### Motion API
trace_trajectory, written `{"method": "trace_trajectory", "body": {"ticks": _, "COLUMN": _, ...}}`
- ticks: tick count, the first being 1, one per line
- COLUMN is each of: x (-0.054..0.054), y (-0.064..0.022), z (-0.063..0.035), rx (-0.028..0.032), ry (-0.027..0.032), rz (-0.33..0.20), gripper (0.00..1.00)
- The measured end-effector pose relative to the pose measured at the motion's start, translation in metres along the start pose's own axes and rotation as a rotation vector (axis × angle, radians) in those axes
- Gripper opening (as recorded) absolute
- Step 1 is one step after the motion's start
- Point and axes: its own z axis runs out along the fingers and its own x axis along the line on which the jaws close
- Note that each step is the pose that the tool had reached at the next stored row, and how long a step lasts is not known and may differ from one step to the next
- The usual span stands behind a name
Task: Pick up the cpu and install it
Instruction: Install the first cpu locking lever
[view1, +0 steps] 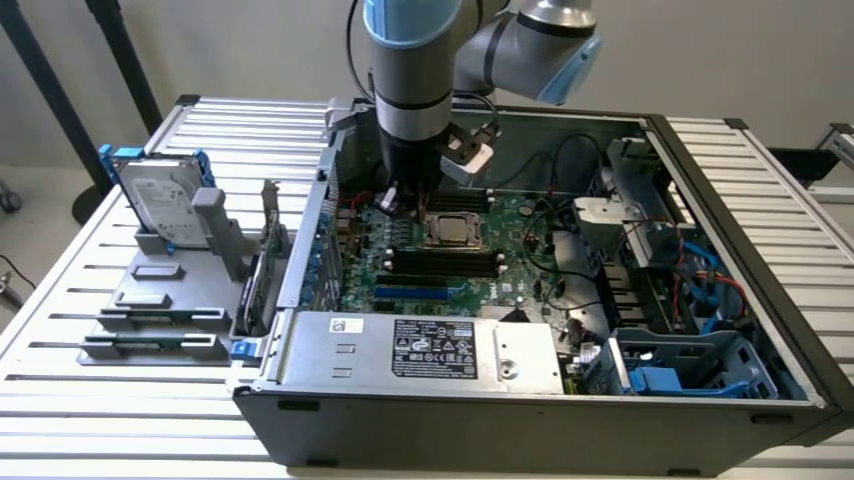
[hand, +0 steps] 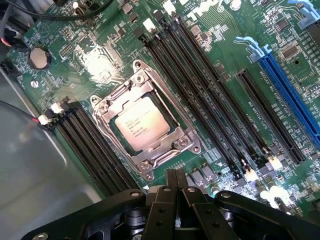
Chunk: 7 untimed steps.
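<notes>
One arm is what I am driving here, and in the exterior view I see it reaching straight down into the open computer case (view1: 694, 160) that lies on the slatted table (view1: 80, 290). Its gripper (view1: 400, 205) hangs low over the green motherboard (view1: 514, 265), just toward the exterior view's left of the socket. The cpu (view1: 455, 229) sits in that socket, its silver top facing up, with dark memory slots (view1: 441, 262) running just in front of it. Along the near edge of the case I see the grey power supply (view1: 414, 350) with its label. Outside the case, toward the exterior view's left, a hard drive (view1: 158, 205) in a blue bracket stands upright on a grey holder (view1: 154, 300).

From the wrist view I look down on the board. The gripper (hand: 176, 184) has its two dark fingers pressed together, and I see nothing between them. The fingertips hang just beside the metal socket frame (hand: 147, 125), apart from the chip. The cpu (hand: 142, 122) lies flat inside that frame, seated in the socket, its printed top plainly visible. Black memory slots (hand: 210, 95) run along one side of the socket and more (hand: 92, 145) along the other. A blue expansion slot (hand: 290, 90) lies farther off, and a round coin battery (hand: 39, 57) sits near the board's edge.
</notes>
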Motion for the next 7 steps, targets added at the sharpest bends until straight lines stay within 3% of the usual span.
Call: {"method": "trace_trajectory", "body": {"ticks": 7, "x": 0.0000, "y": 0.0000, "z": 0.0000, "rx": 0.0000, "ry": 0.0001, "rz": 0.000, "gripper": 0.11}}
